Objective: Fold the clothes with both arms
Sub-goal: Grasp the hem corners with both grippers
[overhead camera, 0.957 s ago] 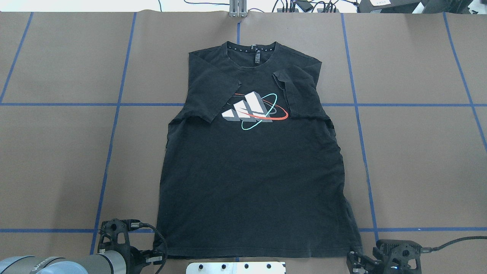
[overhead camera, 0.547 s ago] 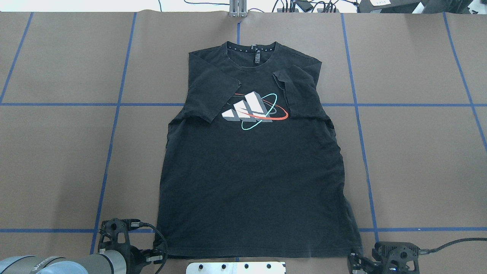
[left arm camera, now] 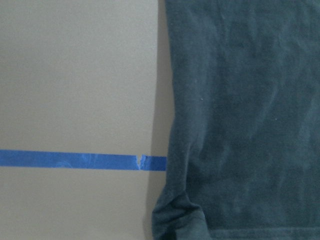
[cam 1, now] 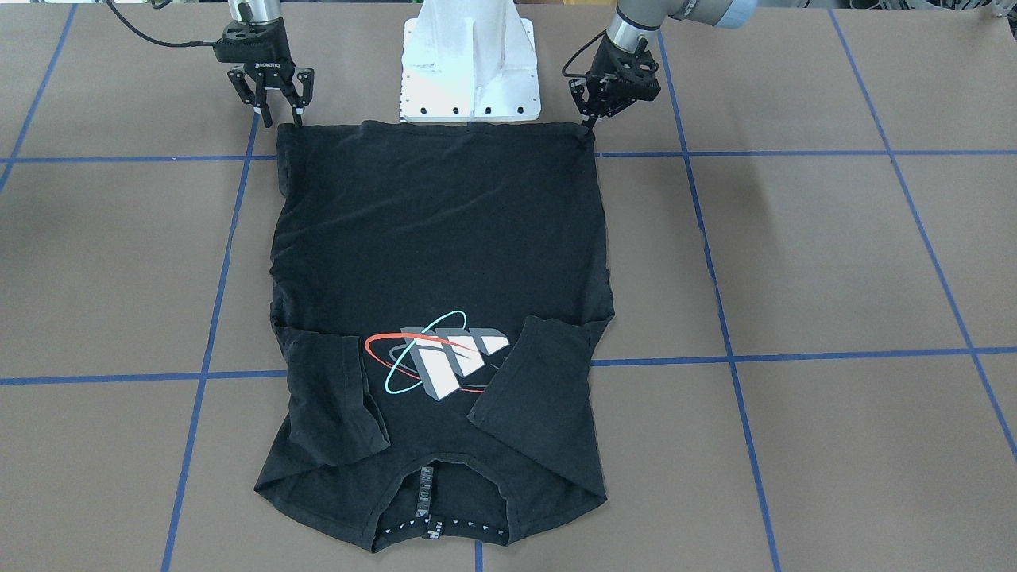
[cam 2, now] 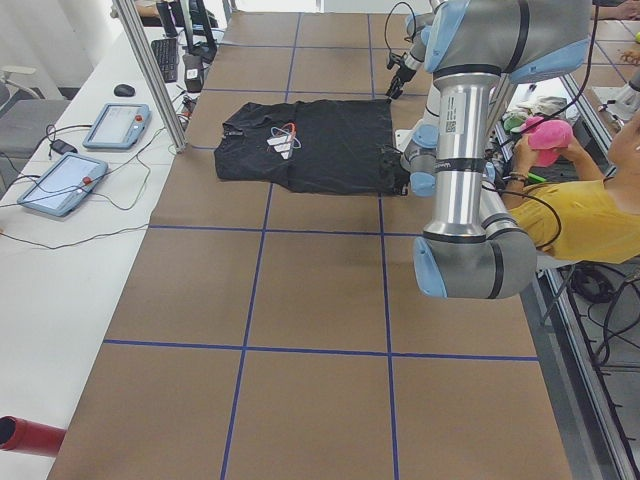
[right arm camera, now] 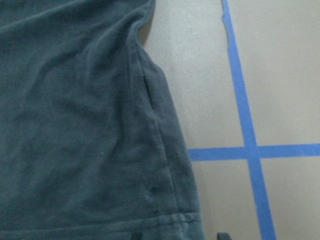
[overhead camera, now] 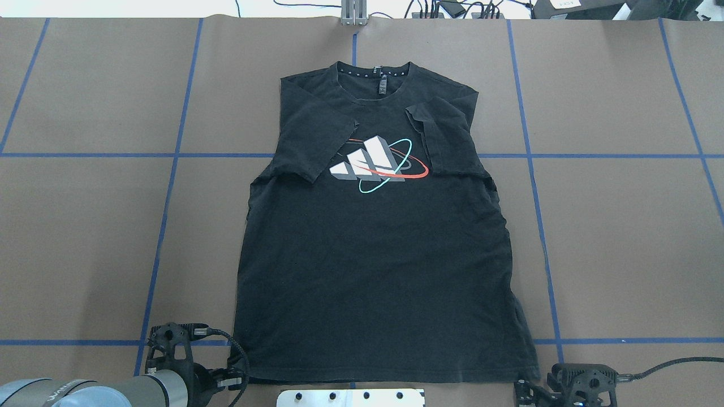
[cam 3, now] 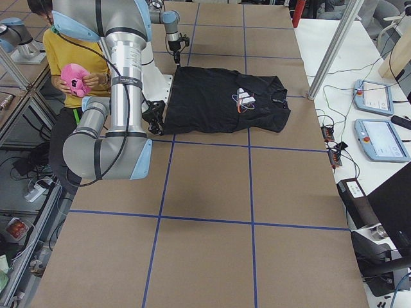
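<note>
The black T-shirt [cam 1: 437,238] lies flat on the brown table, graphic side up, with both sleeves folded in over the chest and the collar away from me; it also shows in the overhead view [overhead camera: 373,254]. My left gripper [cam 1: 589,127] is at the hem's left corner [overhead camera: 229,380] and looks shut on it. The left wrist view shows that corner bunched [left arm camera: 175,220]. My right gripper [cam 1: 280,117] stands open just above the hem's right corner [overhead camera: 529,390]. The right wrist view shows that corner lying flat [right arm camera: 170,210].
The white bolted base mount [cam 1: 469,63] stands just behind the hem, between the two grippers. Blue tape lines [overhead camera: 169,186] grid the table. An operator in yellow [cam 2: 590,215] sits beside the robot. Tablets [cam 3: 379,138] lie on the side bench.
My right gripper has shifted slightly toward the robot's base and inward at the hem's right corner. The left gripper and the T-shirt have not visibly moved.
</note>
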